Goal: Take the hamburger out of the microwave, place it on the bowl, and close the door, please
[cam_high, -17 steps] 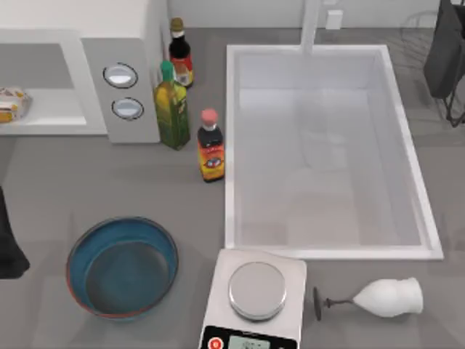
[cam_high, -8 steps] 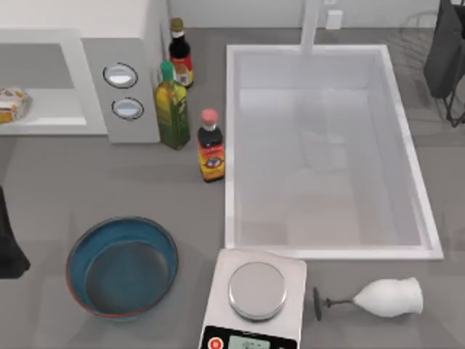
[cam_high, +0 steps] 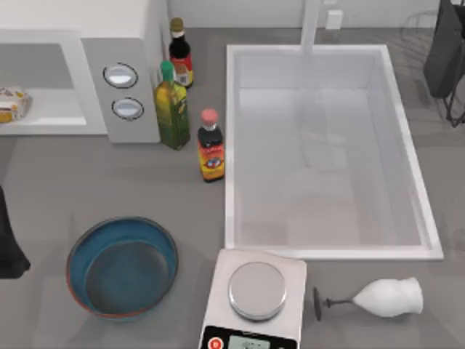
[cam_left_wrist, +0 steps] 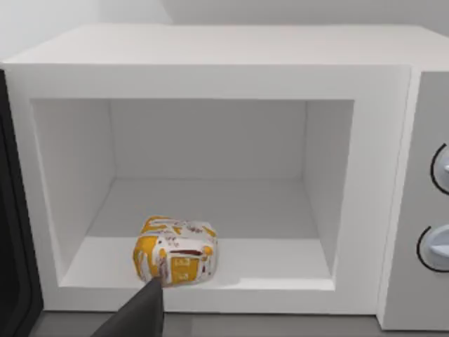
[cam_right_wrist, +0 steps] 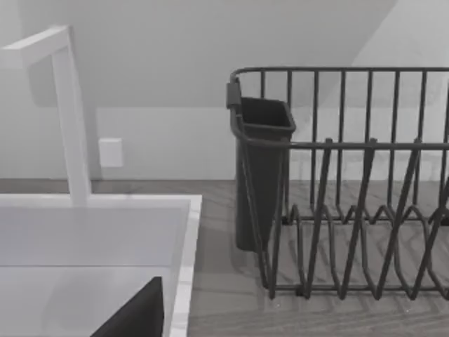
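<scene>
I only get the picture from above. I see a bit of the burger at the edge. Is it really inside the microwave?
Observer: Yes. In the left wrist view the hamburger sits on the floor of the microwave, near the front, and the opening is uncovered.
Operator: Is the left hand touching it?
Observer: One dark fingertip of the left gripper pokes up just in front of the burger; I cannot tell if they touch.
Operator: What is by the right hand?
Observer: The right wrist view shows a dark wire dish rack with a cup-like holder, beside the sink.
</scene>
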{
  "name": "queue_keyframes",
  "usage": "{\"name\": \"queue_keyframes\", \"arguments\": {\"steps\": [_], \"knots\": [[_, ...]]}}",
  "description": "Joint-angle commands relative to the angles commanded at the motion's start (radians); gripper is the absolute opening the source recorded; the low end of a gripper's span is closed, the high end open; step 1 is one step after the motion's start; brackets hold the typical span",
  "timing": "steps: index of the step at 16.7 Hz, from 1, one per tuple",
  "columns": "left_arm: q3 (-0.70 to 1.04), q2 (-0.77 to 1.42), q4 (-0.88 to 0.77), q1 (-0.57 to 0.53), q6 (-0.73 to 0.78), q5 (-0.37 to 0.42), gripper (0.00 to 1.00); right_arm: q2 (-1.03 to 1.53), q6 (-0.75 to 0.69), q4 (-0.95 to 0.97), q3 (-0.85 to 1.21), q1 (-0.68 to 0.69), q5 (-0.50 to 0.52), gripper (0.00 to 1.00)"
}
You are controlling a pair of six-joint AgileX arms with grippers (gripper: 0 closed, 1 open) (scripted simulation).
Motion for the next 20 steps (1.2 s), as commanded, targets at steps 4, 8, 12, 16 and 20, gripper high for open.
{"name": "queue_keyframes", "arguments": {"steps": [4,8,12,16,20], "knots": [[0.014,0.03,0.019,0.003,0.001,0.004,1.0,0.0,0.0,0.0,0.0,0.0,0.0,1.0],[0.096,0.216,0.127,0.021,0.01,0.024,1.0,0.0,0.0,0.0,0.0,0.0,0.0,1.0],[0.229,0.56,0.304,0.05,0.023,0.058,1.0,0.0,0.0,0.0,0.0,0.0,0.0,1.0],[0.391,1.003,0.518,0.086,0.039,0.099,1.0,0.0,0.0,0.0,0.0,0.0,0.0,1.0],[0.558,1.48,0.74,0.123,0.056,0.142,1.0,0.0,0.0,0.0,0.0,0.0,0.0,1.0]]}}
